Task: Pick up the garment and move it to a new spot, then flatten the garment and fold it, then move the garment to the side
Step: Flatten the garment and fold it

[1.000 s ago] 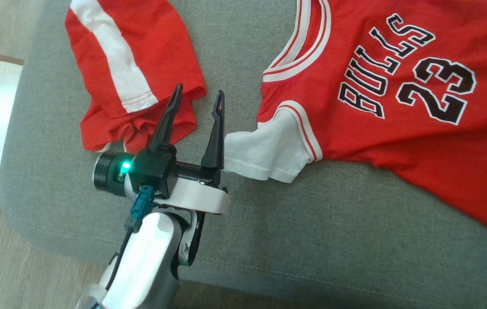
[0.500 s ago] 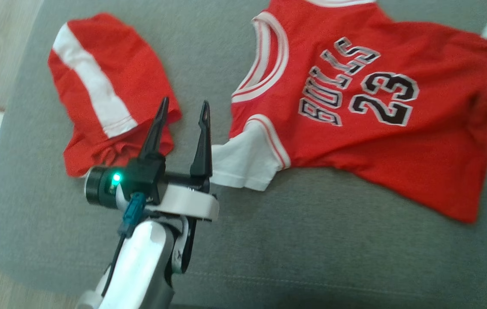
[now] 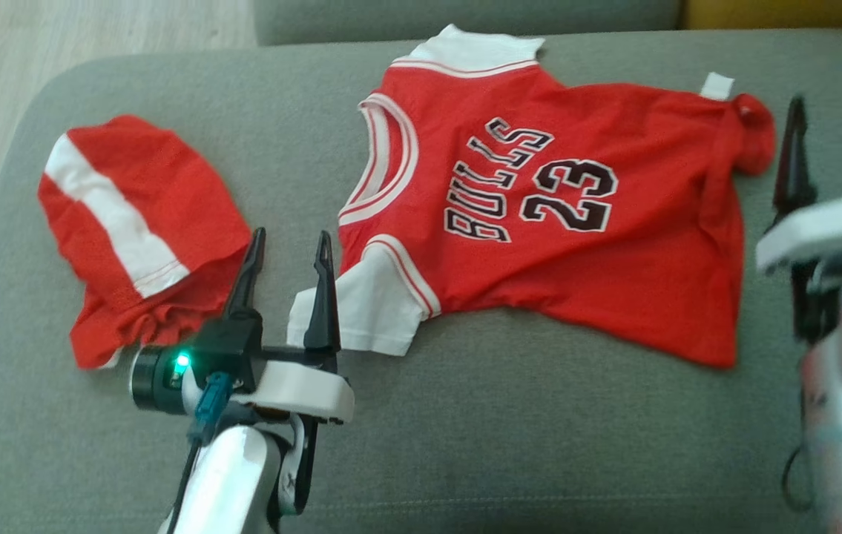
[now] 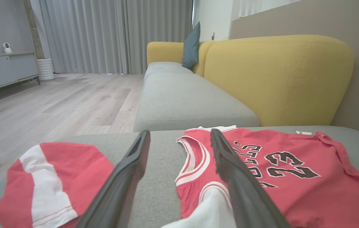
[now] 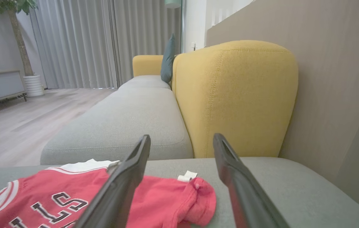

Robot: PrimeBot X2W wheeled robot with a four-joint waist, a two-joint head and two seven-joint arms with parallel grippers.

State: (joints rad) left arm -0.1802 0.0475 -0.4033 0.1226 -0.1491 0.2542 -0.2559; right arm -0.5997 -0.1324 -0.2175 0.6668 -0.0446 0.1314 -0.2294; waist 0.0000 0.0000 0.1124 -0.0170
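A grey sofa seat [image 3: 510,415] carries a red jersey [image 3: 613,245]; the left end effector [image 3: 291,234] and right end effector [image 3: 831,104] hover, fingers apart, empty.

In the left wrist view, a grey sofa seat [image 4: 182,98] runs to 12 o'clock, with a yellow backrest [image 4: 277,79] at 2, a wooden floor [image 4: 56,104] at 9 and grey curtains [image 4: 103,34] at 11.
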